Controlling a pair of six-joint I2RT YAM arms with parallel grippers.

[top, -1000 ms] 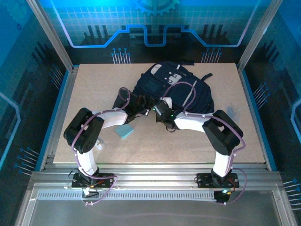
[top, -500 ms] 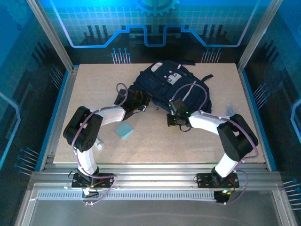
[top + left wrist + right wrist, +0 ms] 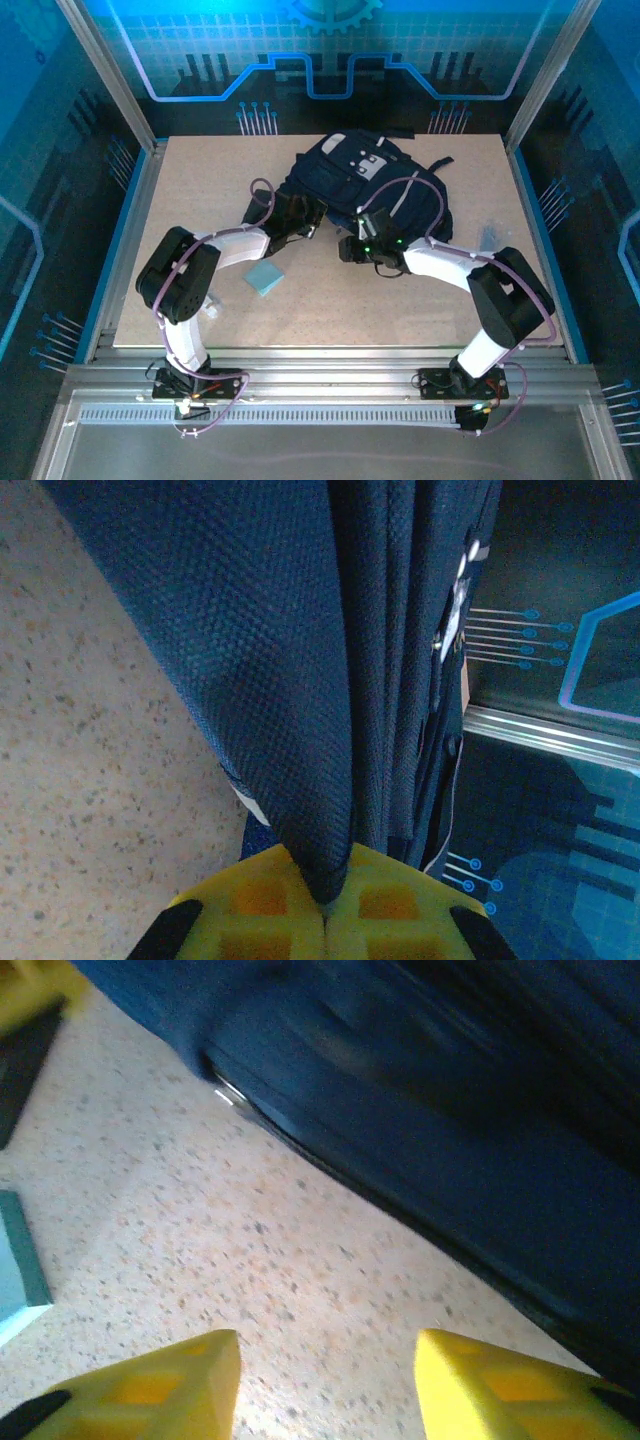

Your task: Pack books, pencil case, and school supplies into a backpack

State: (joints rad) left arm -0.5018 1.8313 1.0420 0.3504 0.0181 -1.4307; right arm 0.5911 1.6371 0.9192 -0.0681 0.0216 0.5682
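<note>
The backpack is seen lying at the far middle of the table, grey patches turned upward, a strap trailing off to the right. Its near-left edge is met by the left gripper, and from the left wrist the grip is plainly shown: a fold of navy fabric is pinched tight between the yellow fingers, which are clamped together on it, and the cloth is drawn up taut from the pinch, with speckled table visible to the left. Over on the other side, the right gripper is found just beside the backpack's near edge, low over the board. From its own wrist the jaws are shown parted, the two yellow fingers spread with bare table between them and nothing grasped; the dark bulk of the backpack is blurred across the top of that view. The small light-blue pad is left flat on the table, near the left arm and apart from the backpack, and one corner of it is caught at the left edge of the right wrist view.
</note>
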